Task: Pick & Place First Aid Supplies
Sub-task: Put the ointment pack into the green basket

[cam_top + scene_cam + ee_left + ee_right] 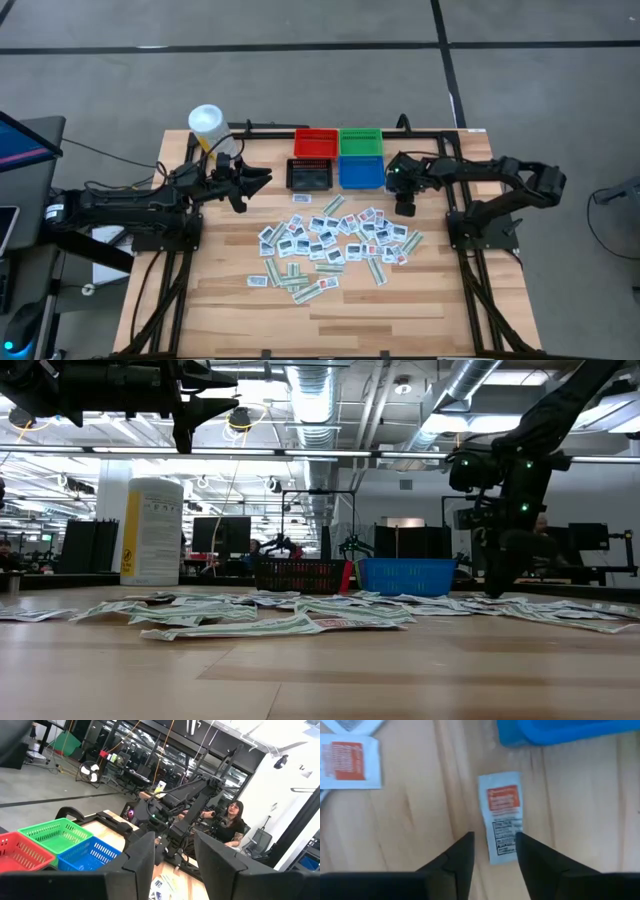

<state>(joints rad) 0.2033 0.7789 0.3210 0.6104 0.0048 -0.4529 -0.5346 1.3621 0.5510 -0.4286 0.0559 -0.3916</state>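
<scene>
Many small flat first aid packets lie scattered in the middle of the table, white squares and pale green strips. My right gripper points down just right of the blue bin, low over the table. It is open. In the right wrist view its fingers stand on either side of the near end of one white packet with orange print, which lies flat on the wood. My left gripper is open and empty, held level high above the table, left of the black bin.
A red bin and a green bin stand behind the black and blue ones. A white tub with a yellow label stands at the far left. A person sits beyond the table's right side. Bare wood lies toward the near edge.
</scene>
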